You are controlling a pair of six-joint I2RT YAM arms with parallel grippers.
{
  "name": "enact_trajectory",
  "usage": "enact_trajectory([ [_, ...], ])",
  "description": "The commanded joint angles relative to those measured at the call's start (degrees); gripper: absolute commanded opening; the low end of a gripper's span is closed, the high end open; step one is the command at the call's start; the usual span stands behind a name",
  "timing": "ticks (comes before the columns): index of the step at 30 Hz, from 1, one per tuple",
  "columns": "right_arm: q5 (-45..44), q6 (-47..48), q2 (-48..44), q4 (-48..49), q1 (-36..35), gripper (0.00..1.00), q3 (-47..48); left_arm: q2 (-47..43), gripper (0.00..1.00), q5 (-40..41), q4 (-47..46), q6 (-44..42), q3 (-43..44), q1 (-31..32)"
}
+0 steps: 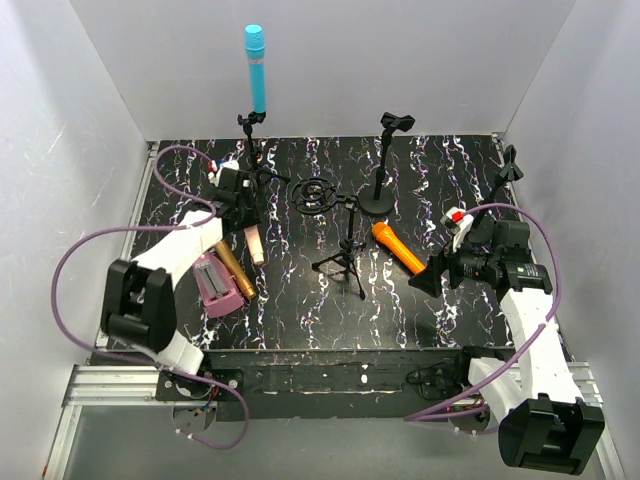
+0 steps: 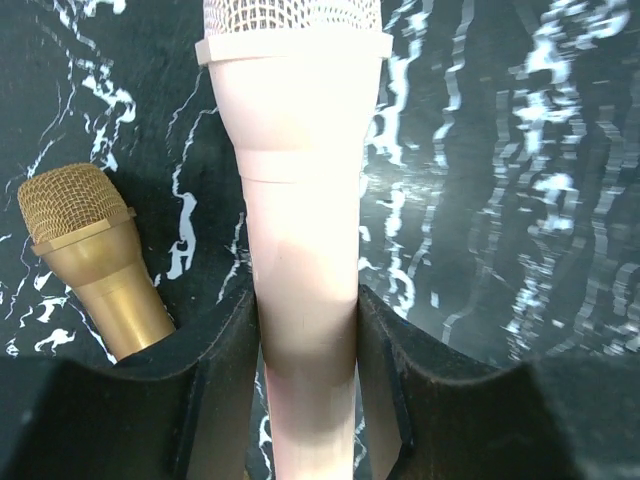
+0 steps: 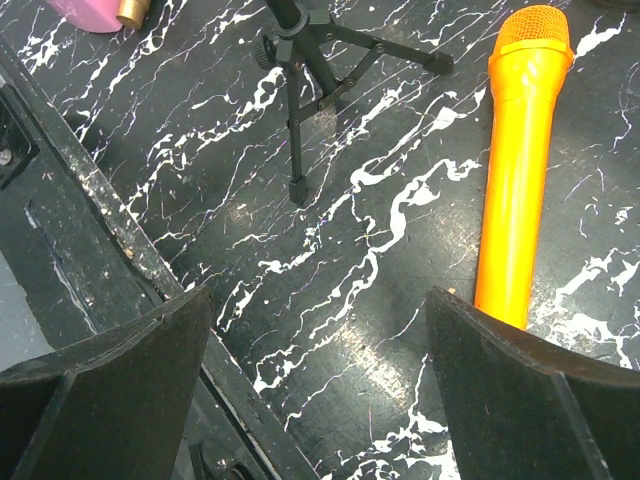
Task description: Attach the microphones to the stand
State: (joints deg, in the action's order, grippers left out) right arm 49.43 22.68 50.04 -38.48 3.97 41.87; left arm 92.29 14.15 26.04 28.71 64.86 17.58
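My left gripper (image 1: 240,208) (image 2: 305,305) is shut on the middle of the pale pink microphone (image 1: 256,244) (image 2: 300,180), which lies low over the table with its head pointing away from the wrist. The golden-brown microphone (image 1: 233,270) (image 2: 95,260) lies just left of it. The cyan microphone (image 1: 256,68) stands upright in the clip of the back-left stand (image 1: 250,135). The orange microphone (image 1: 398,247) (image 3: 520,170) lies on the table. My right gripper (image 1: 432,276) (image 3: 315,300) is open and empty, with the orange microphone's tail beside its right finger.
A small tripod stand (image 1: 345,250) (image 3: 310,60) is at the table's middle. A round-base stand (image 1: 385,160) is behind it and another stand (image 1: 508,170) at the far right. A black ring mount (image 1: 315,193) is on top of the small tripod stand. A flat pink box (image 1: 213,285) lies front left.
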Motion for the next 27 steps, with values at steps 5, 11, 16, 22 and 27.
enact_trajectory([
  [5,0.4,1.0,0.4,0.9,0.7,0.93,1.8,-18.8,0.00,-11.2,-9.2,-2.6,-7.5,0.2],
  [11,2.6,1.5,-0.8,0.2,1.5,0.93,1.4,-35.3,0.00,-23.8,-20.3,-5.3,-13.5,0.2],
  [16,5.6,4.8,-2.4,-3.2,1.8,0.92,2.7,-42.3,0.00,-30.6,-25.7,-6.2,-12.5,0.3],
  [22,8.7,16.2,-0.4,-20.0,1.7,0.92,18.7,-39.6,0.00,-42.3,-31.7,-2.8,-3.8,0.4],
  [27,14.2,20.8,7.9,-36.8,-1.6,0.91,36.3,-33.2,0.00,-43.1,-41.9,2.4,2.2,5.3],
])
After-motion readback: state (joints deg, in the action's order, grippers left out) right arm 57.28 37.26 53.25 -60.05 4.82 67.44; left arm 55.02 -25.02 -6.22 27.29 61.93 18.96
